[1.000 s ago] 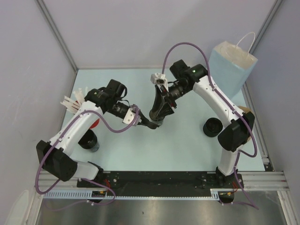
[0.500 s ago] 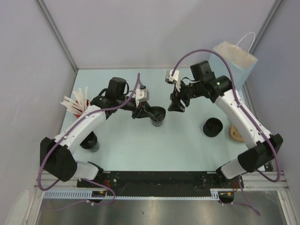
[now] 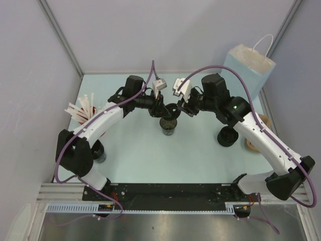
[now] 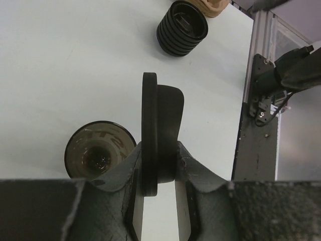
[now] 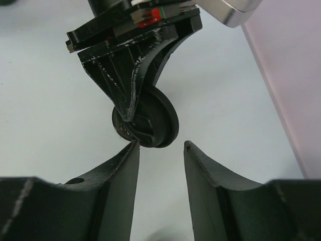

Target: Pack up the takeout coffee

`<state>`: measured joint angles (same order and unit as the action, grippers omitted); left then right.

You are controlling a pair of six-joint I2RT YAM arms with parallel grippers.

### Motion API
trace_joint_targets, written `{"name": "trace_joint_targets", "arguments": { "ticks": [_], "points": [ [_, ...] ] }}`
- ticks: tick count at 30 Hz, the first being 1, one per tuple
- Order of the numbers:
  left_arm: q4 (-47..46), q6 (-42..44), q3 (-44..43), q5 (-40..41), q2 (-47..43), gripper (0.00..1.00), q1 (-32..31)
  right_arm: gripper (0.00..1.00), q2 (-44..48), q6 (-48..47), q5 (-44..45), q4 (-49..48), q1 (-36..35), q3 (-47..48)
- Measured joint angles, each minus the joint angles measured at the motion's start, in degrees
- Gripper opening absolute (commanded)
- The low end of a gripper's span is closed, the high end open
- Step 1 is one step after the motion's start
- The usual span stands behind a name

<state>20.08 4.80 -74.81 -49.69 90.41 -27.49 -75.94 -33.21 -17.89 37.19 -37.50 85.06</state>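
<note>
The takeout coffee cup (image 3: 168, 126) stands open, without its lid, mid-table; the left wrist view looks down into it (image 4: 100, 155). My left gripper (image 3: 167, 107) (image 4: 158, 150) hovers just behind it, shut on the round black sip lid (image 3: 173, 108) (image 4: 160, 110), which is held on edge. My right gripper (image 3: 182, 108) (image 5: 161, 145) faces it from the right with its jaws open. In the right wrist view the lid (image 5: 153, 125) sits just beyond its fingertips, pinched by the left gripper's fingers (image 5: 135, 70). Nothing lies between the right jaws.
A pale-blue paper bag (image 3: 249, 69) stands at the back right. A stack of black lids (image 3: 227, 136) (image 4: 183, 27) and the brown pulp carrier (image 3: 252, 143) sit at right. The red cup of white straws (image 3: 86, 111) is at left, and a dark cup (image 3: 96, 153) sits under the left arm.
The left gripper has carried the lid back from beside the cup. The right gripper first drew away from the cup, then swung in toward the lid, its jaws narrowing.
</note>
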Motion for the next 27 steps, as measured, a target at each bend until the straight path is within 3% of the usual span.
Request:
{"name": "trace_joint_targets", "arguments": {
  "ticks": [6,27],
  "points": [
    [-0.2,-3.5,0.0,-2.2,0.4,0.2,0.0,0.34,-0.3,-0.7,4.2,-2.2,-2.6,-2.8],
    [-0.2,-6.4,-0.5,-6.7,1.6,0.2,0.3,0.28,-3.1,-4.1,9.7,-4.0,-5.9,-6.2]
  ]
}}
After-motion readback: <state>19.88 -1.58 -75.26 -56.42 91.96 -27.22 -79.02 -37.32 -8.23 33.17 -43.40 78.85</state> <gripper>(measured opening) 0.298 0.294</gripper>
